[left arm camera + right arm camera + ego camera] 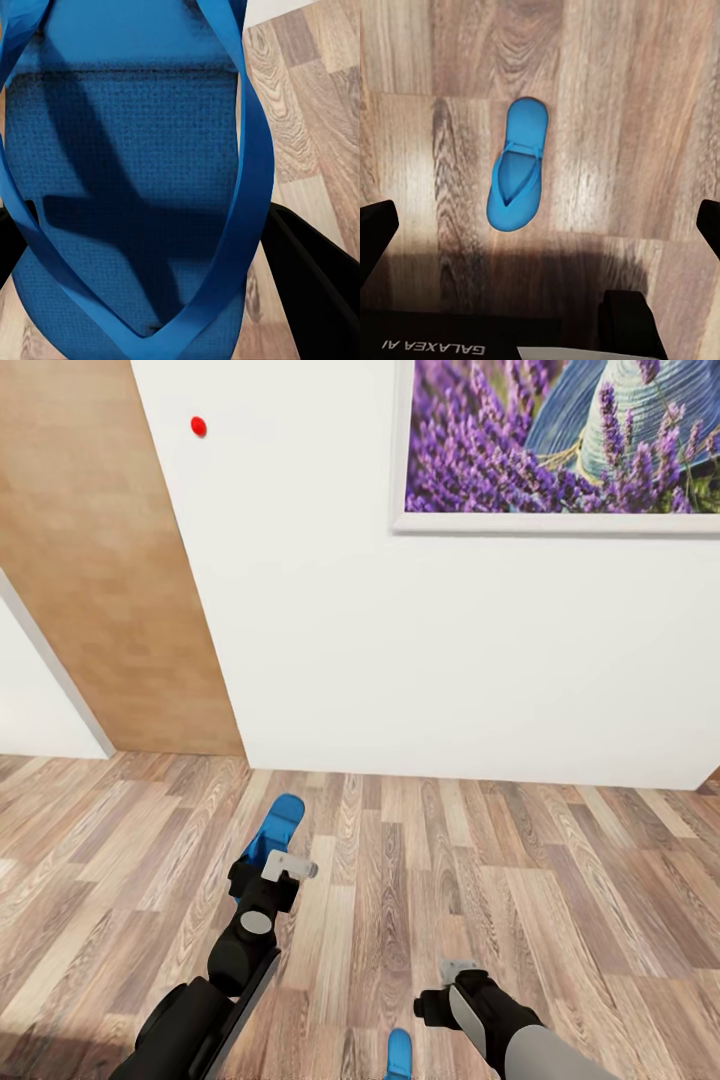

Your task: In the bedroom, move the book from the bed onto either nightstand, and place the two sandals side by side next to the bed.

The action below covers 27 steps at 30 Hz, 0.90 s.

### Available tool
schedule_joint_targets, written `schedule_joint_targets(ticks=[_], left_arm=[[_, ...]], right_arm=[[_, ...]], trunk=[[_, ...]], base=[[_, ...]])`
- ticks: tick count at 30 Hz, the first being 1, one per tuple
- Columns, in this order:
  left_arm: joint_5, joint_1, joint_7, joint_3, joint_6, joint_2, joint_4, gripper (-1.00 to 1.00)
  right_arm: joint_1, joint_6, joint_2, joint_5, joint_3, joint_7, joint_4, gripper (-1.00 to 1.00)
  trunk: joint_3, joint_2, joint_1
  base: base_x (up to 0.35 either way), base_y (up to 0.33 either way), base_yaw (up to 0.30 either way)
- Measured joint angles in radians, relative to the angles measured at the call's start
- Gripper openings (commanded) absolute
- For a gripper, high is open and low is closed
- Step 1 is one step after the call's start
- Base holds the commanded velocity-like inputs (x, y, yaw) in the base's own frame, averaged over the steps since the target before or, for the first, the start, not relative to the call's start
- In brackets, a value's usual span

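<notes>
Above the wood floor, the extended left hand grips a blue sandal.

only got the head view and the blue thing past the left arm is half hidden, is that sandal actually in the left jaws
observer: the left wrist view has the held sandal right up close, with its sole and straps sitting between the left jaws, so it looks gripped.
operator: and the blue scrap at my bottom edge
observer: that's the second sandal, lying flat, strap side up, on the wood floor.
operator: right jaws on it
observer: no, the right jaws stand wide apart above it with nothing between them.
</notes>
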Motion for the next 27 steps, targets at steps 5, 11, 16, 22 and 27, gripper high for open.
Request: schedule_joint_targets(ticks=[5, 11, 16, 22, 27], left_arm=[[0.0, 0.0, 0.0, 0.0, 0.0, 0.0, 0.0, -1.0], [0.0, 0.0, -0.002, 0.0, 0.0, 0.0, -0.006, -1.0], [0.005, 0.0, -0.006, 0.003, 0.007, -0.001, -0.011, -1.0], [0.007, 0.0, -0.005, 0.003, 0.053, -0.003, -0.061, -1.0], [0.005, 0.0, 0.034, -0.001, 0.106, -0.022, -0.08, -1.0]], right_arm=[[0.0, -0.001, 0.0, 0.0, 0.0, 0.0, 0.0, 1.0], [0.0, -0.002, 0.001, 0.002, 0.001, 0.0, 0.0, 1.0], [0.0, -0.017, 0.0, 0.005, 0.0, 0.0, 0.0, 1.0], [0.0, -0.023, 0.001, 0.007, 0.001, 0.0, 0.001, 1.0], [0.0, -0.024, 0.001, 0.007, 0.001, 0.001, 0.001, 1.0]], trunk=[[-0.024, -0.035, 0.019], [-0.052, -0.077, 0.042], [-0.076, -0.112, 0.061], [-0.105, -0.154, 0.084], [-0.129, -0.189, 0.104]], base=[[0.0, 0.0, 0.0], [0.0, 0.0, 0.0], [0.0, 0.0, 0.0], [0.0, 0.0, 0.0], [0.0, 0.0, 0.0]])
